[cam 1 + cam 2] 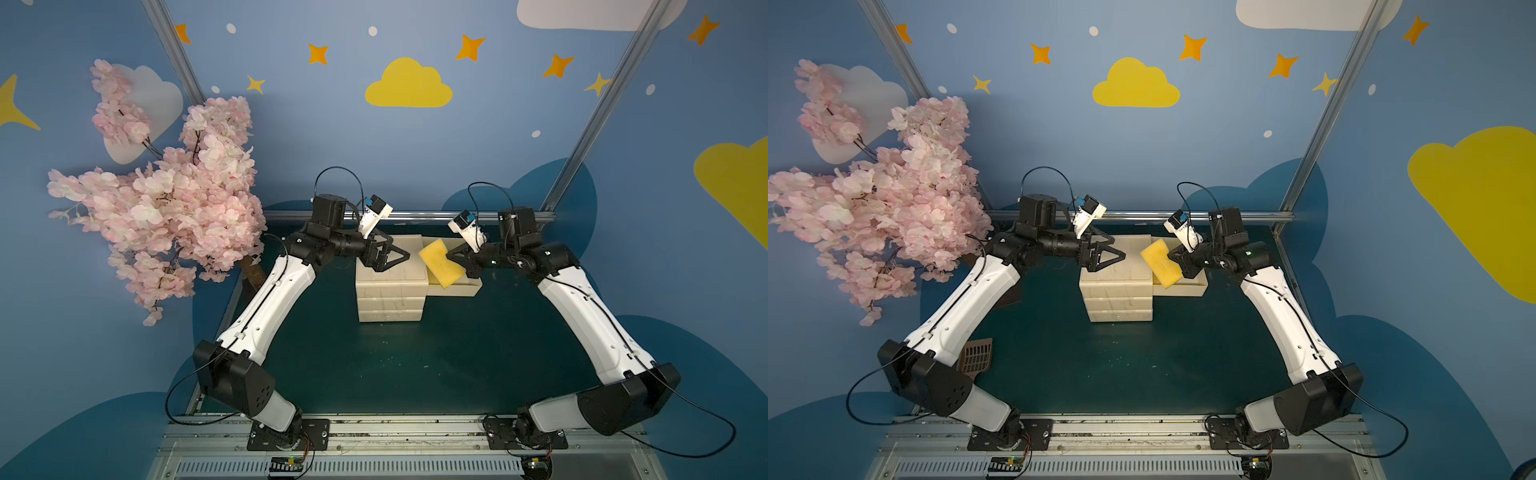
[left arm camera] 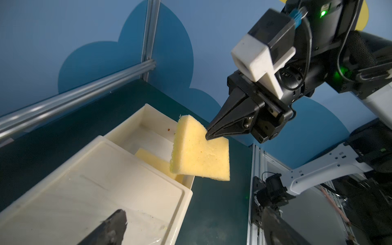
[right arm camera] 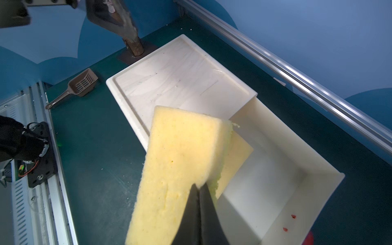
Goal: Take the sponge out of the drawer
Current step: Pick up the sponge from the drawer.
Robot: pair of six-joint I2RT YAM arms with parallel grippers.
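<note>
Right pincer [image 2: 209,135] is clenched on the middle of one edge of the yellow sponge [image 2: 199,152]. The sponge hangs tilted from its tips, lifted above the drawer [image 2: 146,114], which stands pulled out just beneath it. Under the pincer, inside that drawer, a second sponge [image 2: 150,160] lies flat. Facing the right pincer across the gap, the left pincer [image 1: 399,249] hangs spread wide with nothing in it, over the top of the cream cabinet [image 1: 390,291] on the green worktop [image 1: 415,365].
</note>
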